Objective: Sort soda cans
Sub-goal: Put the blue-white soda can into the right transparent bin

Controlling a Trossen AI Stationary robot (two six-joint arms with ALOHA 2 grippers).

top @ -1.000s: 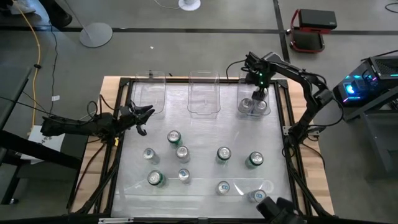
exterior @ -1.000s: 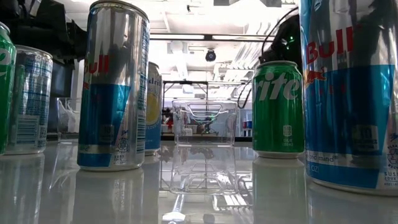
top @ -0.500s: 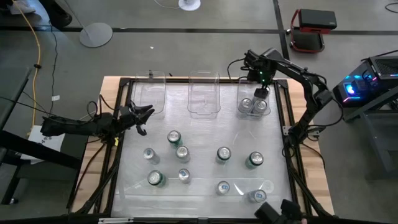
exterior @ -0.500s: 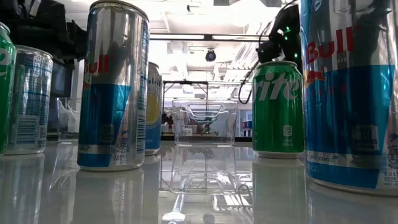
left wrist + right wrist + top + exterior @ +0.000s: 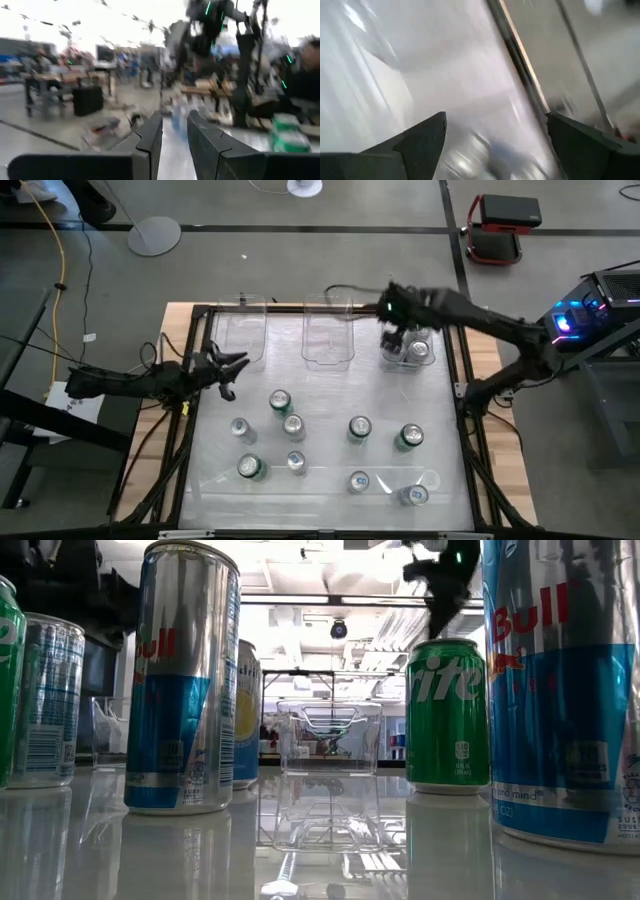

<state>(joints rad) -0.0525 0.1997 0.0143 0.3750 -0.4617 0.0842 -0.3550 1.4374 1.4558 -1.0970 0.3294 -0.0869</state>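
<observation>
Several soda cans stand upright on the white table (image 5: 325,395), among them a green one (image 5: 408,437) (image 5: 447,715) and a silver-and-blue one (image 5: 185,680). Three cans (image 5: 418,350) stand in the right clear bin (image 5: 408,315) at the far edge. My right gripper (image 5: 394,338) (image 5: 495,145) hangs blurred over that bin's left side, open wide, with nothing between its fingers. My left gripper (image 5: 226,370) (image 5: 175,145) waits above the table's left edge, pointing level toward the right. A narrow gap shows between its fingers, and nothing is in it.
Two more clear bins, left (image 5: 243,330) and middle (image 5: 328,330) (image 5: 330,735), stand along the far edge. A black frame (image 5: 462,390) runs round the table. Bare table lies between the bins and the loose cans.
My right gripper has risen out of the right bin and swung toward the table's left, tipping less steeply down. The three cans stay standing in that bin. The loose cans have not moved.
</observation>
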